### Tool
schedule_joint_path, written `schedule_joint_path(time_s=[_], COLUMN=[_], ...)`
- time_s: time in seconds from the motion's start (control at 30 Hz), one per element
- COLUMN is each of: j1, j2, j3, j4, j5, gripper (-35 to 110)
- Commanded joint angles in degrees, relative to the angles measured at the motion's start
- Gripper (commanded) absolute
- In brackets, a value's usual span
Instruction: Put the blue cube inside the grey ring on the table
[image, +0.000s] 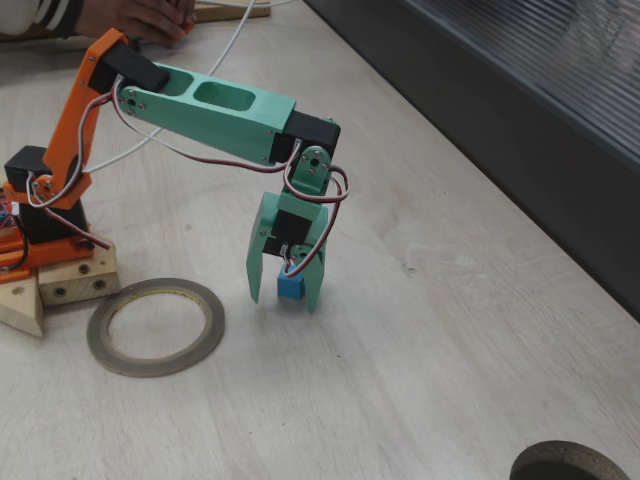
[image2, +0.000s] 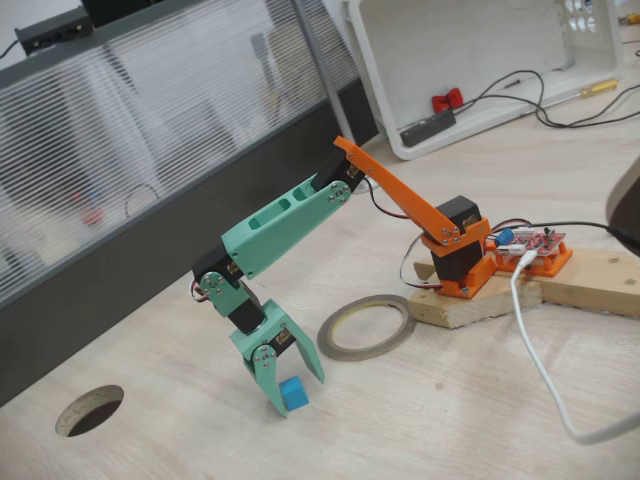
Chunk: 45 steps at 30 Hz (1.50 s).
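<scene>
Pale whitewashed wood grain makes up the bench (image: 450, 330), with faint plank seams. Count: one blue cube, one grey ring, one arm with one hand.

Left to right in a fixed view (image: 150, 330): orange arm base (image: 45, 215) on wooden blocks (image: 60, 285) at the far left; just right of and below the blocks, the grey ring (image: 155, 327) lies flat on the bench, thin and wide, with a pale yellowish inner edge. Its opening shows bare bench. Right of the ring and apart from it, the hand (image: 288, 290) points straight down, mint-green fingers on either side of the blue cube (image: 290, 288). The hand is partly open around the cube; the cube sits at the fingertips, on the bench surface. At the lower right edge, part of a dark round hole (image: 570, 462).

Arm pose: orange upper link rises from the base, mint forearm (image: 215, 110) reaches out rightward, wrist bends sharply down.

In the other fixed view the order is mirrored: round hole (image2: 90, 410) at left, hand (image2: 285, 385) with the blue cube (image2: 292, 393) between its fingers at centre, grey ring (image2: 366, 327) to its right, base (image2: 460, 262) beyond. Cube is outside the ring.

A person's hand (image: 140, 18) rests at the top left edge.
</scene>
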Motion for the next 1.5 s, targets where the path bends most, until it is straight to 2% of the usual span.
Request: schedule_joint_path(time_s=[0.0, 0.33, 0.63, 0.87, 1.47], j1=[0.35, 0.35, 0.35, 0.35, 0.35], j2=[1.14, 1.85, 1.93, 1.93, 1.76], j3=[-0.88, -1.14, -1.14, -1.23, -1.14], j4=[0.53, 0.18, 0.18, 0.26, 0.35], j5=[0.35, 0.53, 0.53, 0.35, 0.53], gripper=[46, 23, 17, 4, 3])
